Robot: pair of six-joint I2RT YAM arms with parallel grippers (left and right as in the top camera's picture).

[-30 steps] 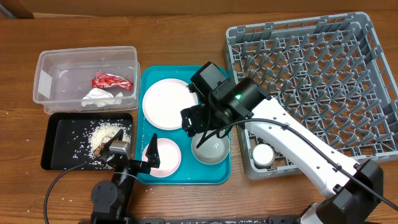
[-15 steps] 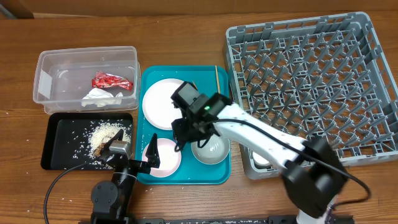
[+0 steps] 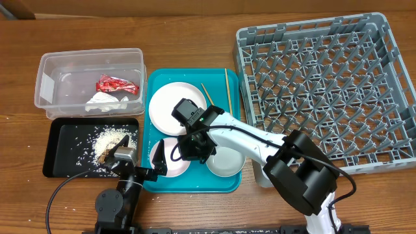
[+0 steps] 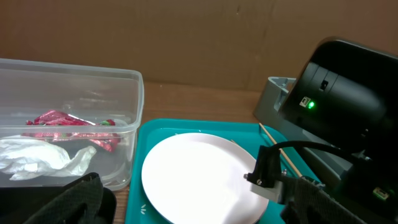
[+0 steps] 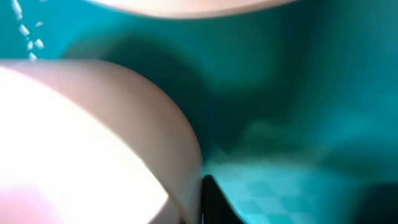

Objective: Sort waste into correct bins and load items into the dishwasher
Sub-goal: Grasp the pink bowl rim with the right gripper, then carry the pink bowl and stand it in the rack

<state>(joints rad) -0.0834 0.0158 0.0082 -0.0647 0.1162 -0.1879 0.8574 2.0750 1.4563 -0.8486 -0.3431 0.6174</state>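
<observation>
Small pinkish-white plate [image 3: 170, 160] is lying in the front left corner of the teal serving tray [image 3: 195, 186]. My right tool [image 3: 193, 148] is low at the plate's right rim, nearly shut and gripping it. My left tool [image 3: 138, 161] is hanging spread wide and empty just off the tray's front left edge.

No legible text anywhere. Print on red snack wrapper [image 3: 117, 84] inside clear tub [image 3: 91, 56], far-left of table: too small to read. Pale sticker [image 3: 47, 84] on tub's left wall: unreadable. Green status light [image 4: 309, 104] lit on right arm housing, no lettering readable beside it.
</observation>
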